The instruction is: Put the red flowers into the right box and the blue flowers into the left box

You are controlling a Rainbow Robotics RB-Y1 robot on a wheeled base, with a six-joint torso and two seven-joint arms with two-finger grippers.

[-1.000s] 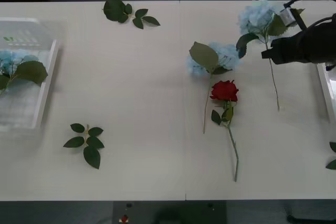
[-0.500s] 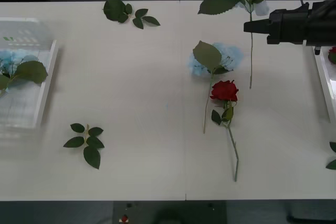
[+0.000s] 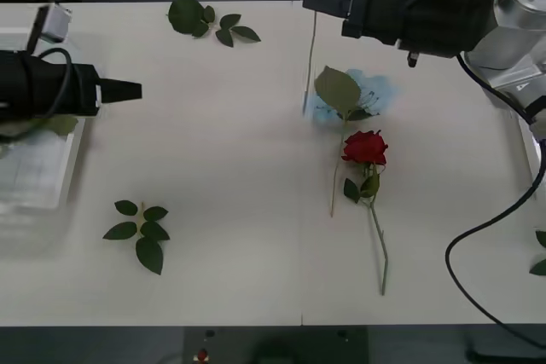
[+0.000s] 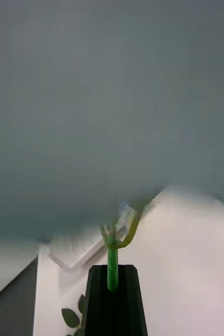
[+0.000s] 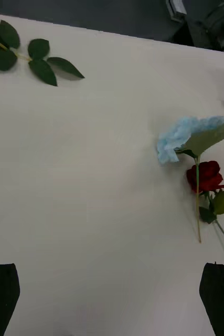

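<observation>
While the right hand [image 3: 311, 2], clamped on a blue flower's stem [image 3: 309, 57], carries it leftward, left hand [image 3: 128, 89] moves in over the table, fingers apart; handover or drop into left box [image 3: 51, 185] likely next

rose [image 3: 364, 147] just before hydrangea [image 3: 363, 94], table [image 3: 239, 151] centre

Front cam: overhead, looks forward and down at the whole table [image 3: 213, 168]. Left wrist cam: farther out, looks across it, sharing the rose [image 3: 365, 147] [image 5: 205, 175] with front. Right wrist cam: close up on a stem [image 4: 112, 268], facing over the table edge.
</observation>
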